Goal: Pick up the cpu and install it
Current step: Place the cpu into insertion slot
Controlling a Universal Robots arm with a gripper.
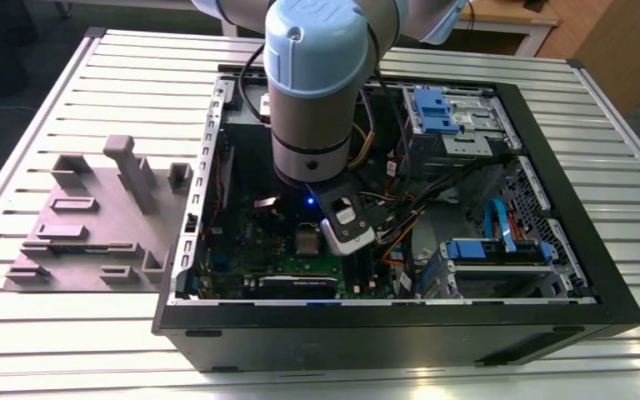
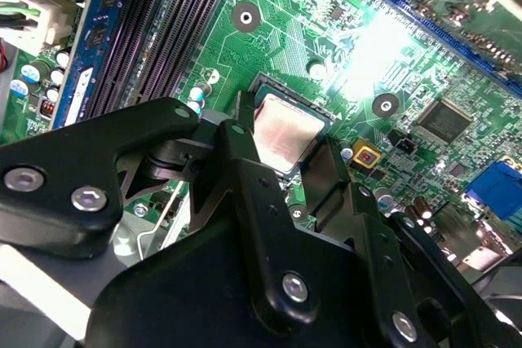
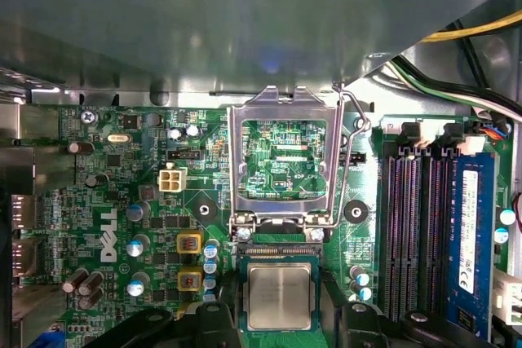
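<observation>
One gripper point(image 2: 281, 152): black, low over the motherboard inside the case; also seen in the exterior view point(image 1: 340, 227).
Fingers point(image 2: 245, 177): two, closed one against each opposite edge of the cpu in both wrist views.
Cpu point(image 3: 279, 295): flat, silvery top up, thin green rim; it lies level in the socket between the fingers, also seen in the second wrist view point(image 2: 284, 129).
Socket frame point(image 3: 235, 160): shiny metal, swung open just beyond the cpu; green board shows through its window.
Lever point(image 3: 352, 160): thin wire, raised beside the frame.
Motherboard point(image 3: 122, 201): green, with capacitors and connectors.
Memory slots point(image 3: 412, 226): long, dark, parallel, to one side of the socket.
Arm point(image 1: 314, 83): grey and pale blue, reaching down into the case.
Computer case point(image 1: 409, 333): black, lying open on its side.
Counter point(image 1: 131, 67): slatted metal.
Fixture point(image 1: 87, 225): grey moulded block, at the exterior view's left of the case.
</observation>
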